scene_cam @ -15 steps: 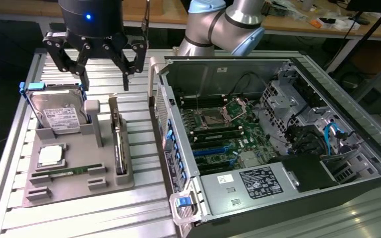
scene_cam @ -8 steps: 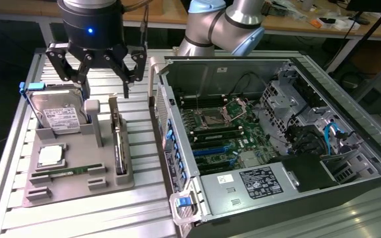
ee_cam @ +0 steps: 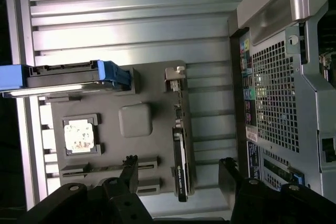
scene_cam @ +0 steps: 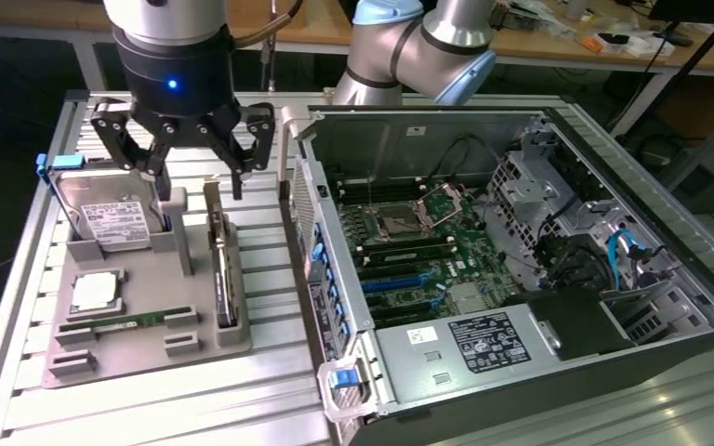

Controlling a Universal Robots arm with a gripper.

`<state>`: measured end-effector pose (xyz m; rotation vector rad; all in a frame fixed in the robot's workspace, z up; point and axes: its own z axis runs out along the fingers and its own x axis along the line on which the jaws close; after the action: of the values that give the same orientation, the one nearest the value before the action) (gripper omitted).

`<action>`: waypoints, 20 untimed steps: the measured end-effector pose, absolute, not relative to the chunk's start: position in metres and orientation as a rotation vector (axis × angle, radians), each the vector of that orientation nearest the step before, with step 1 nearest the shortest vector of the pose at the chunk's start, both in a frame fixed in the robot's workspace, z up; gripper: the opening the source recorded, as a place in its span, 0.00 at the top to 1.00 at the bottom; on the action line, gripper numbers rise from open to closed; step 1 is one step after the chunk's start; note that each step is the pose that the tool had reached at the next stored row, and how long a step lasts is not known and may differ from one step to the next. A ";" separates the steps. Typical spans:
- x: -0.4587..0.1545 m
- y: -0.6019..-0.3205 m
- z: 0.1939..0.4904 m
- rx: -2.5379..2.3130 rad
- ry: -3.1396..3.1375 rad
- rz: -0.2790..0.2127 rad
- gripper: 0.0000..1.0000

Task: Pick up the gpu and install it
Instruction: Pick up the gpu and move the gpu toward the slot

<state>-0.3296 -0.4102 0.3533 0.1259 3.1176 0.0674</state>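
At the exterior view's left, a grey holder (scene_cam: pixel 146 358) sits on the slatted metal table (scene_cam: pixel 183 409). Furthest left in the holder, a silver hard drive (scene_cam: pixel 112 221) with a white label and a blue end piece stands propped upright. In front of it a square processor chip (scene_cam: pixel 94 293) lies flat in its recess, and a narrow green memory stick (scene_cam: pixel 127 322) rests in a slot just beside that. Along the holder's right side the gpu (scene_cam: pixel 220 269) stands on its long edge in its own slot, the silver bracket at the far end.

Above the holder hangs the gripper (scene_cam: pixel 196 181), its claw spread wide and holding nothing. In the wrist view the two dark fingers (ee_cam: pixel 130 169) stand one on each side of the gpu (ee_cam: pixel 180 156), apart from the card and not touching it.

To the exterior view's right, just beside the holder, lies the open computer case (scene_cam: pixel 543 139), its motherboard (scene_cam: pixel 419 251) exposed and the silver power supply (scene_cam: pixel 487 339) at the near end
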 end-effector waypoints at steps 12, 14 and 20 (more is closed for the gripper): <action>-0.330 -0.417 0.331 0.132 3.117 0.067 0.27; -0.330 -0.418 0.327 0.132 3.117 0.067 0.27; -0.329 -0.427 0.316 0.134 3.117 0.068 0.27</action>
<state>-0.3295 -0.4266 0.3163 0.1345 3.1169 0.0677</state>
